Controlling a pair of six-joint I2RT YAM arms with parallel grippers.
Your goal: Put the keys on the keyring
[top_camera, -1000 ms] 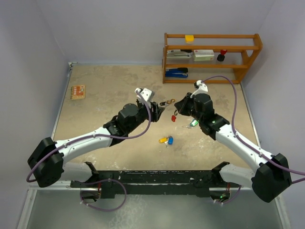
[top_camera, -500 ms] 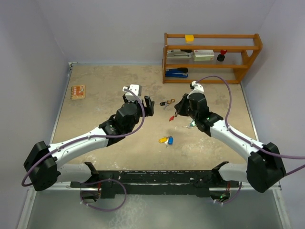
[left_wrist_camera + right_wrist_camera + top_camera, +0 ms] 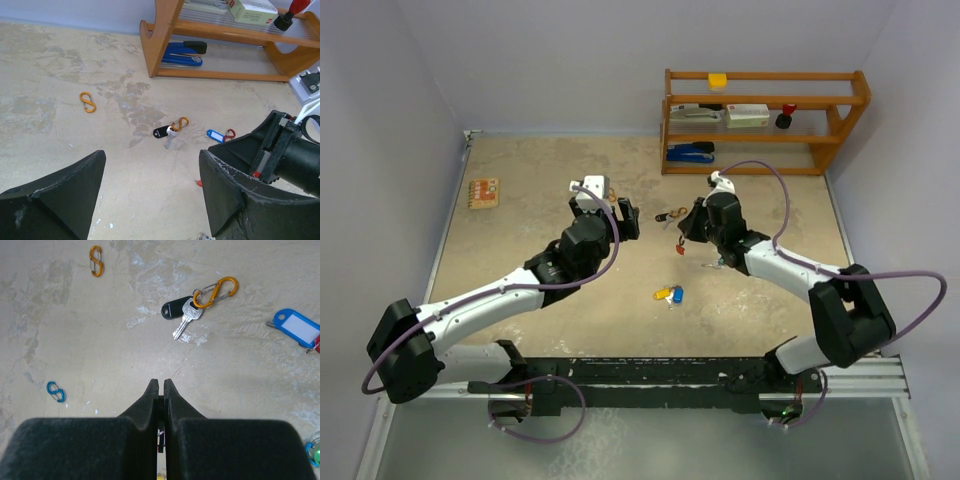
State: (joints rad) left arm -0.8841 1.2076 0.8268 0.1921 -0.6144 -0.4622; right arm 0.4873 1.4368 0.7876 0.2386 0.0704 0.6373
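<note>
A silver key with a black head (image 3: 170, 134) lies clipped to an orange carabiner (image 3: 216, 291) on the table, between the two grippers (image 3: 668, 215). My left gripper (image 3: 152, 155) stands wide open just left of it, nothing between its fingers. Just right of that key, my right gripper (image 3: 161, 381) is shut on a thin dark piece that I cannot identify. A red key head (image 3: 680, 248) shows just below it. Yellow and blue keys (image 3: 668, 294) lie nearer the arm bases. A green key (image 3: 725, 260) lies under the right arm. A blue tag (image 3: 297, 329) sits to the right.
A wooden shelf (image 3: 760, 120) with a blue stapler (image 3: 182, 52) stands at the back right. Loose clips lie about: an orange one (image 3: 87, 101) and a small blue one (image 3: 56, 391). An orange spiral notebook rests near the left wall.
My left gripper has opened wide and drawn back to the left, away from the black-headed key. The right gripper has shifted left towards that key, still shut.
</note>
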